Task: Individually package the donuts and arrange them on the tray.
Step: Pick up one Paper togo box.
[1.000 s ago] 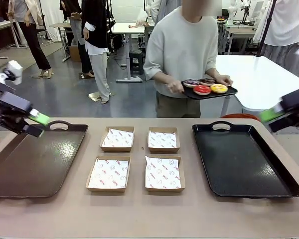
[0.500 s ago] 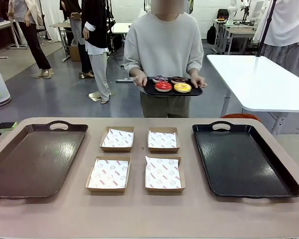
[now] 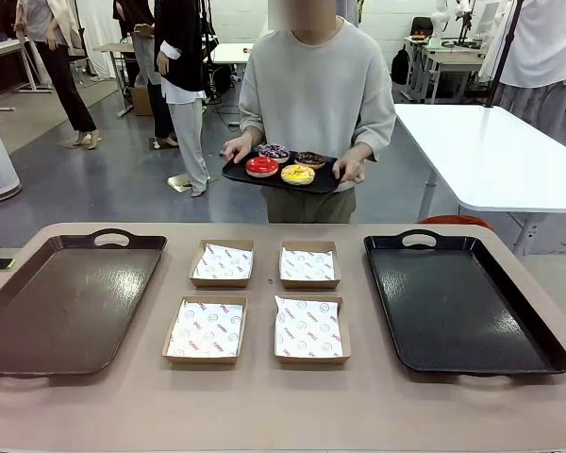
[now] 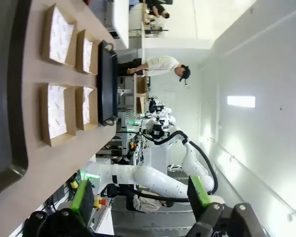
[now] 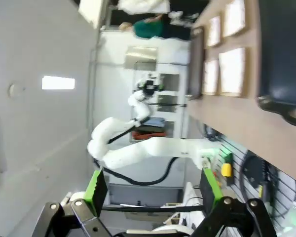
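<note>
The table lies well off from both my grippers. On it, the brown tray is on my left gripper's side, the black tray on my right gripper's side, with four lined boxes between. Far across, a person holds a small tray bearing the donuts. Both my grippers have their fingers apart, holding nothing.

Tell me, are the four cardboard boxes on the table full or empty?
Empty. Each of the boxes holds just a printed paper liner; the donuts sit on the small tray the person carries.
</note>
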{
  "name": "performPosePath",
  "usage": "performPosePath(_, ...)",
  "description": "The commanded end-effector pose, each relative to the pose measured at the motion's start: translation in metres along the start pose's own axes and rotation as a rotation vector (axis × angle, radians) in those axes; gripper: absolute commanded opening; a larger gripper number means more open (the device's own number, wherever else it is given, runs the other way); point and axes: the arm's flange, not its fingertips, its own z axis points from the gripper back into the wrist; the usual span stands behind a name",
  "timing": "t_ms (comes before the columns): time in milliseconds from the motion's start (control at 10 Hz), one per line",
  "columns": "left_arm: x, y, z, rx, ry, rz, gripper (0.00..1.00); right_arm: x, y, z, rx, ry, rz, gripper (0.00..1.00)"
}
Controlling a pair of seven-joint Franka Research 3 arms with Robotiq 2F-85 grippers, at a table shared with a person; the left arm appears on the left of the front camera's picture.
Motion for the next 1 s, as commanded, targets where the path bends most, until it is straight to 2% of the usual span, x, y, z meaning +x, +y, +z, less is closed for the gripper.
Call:
performPosePath(0,0.003,0.007,0.002,0.075,0.016,0.031,1.00,-0.032,-0.008,-0.038,-0.114,-0.011,0.005,1.00)
performPosePath(300,0.003,0.009,0.003,0.177,0.005,0.032,1.00,-0.029,0.006,-0.045,-0.207,-0.016,0.049,1.00)
performPosePath(400,0.000,0.004,0.001,0.191,0.008,0.013,1.00,0.001,-0.001,0.005,-0.128,-0.013,0.001,1.00)
performPosePath(500,0.003,0.016,0.001,0.130,0.006,0.024,1.00,0.001,-0.001,0.005,-0.128,-0.013,0.001,1.00)
performPosePath(900,0.003,0.016,0.001,0.130,0.006,0.024,1.00,0.001,-0.001,0.005,-0.128,-0.013,0.001,1.00)
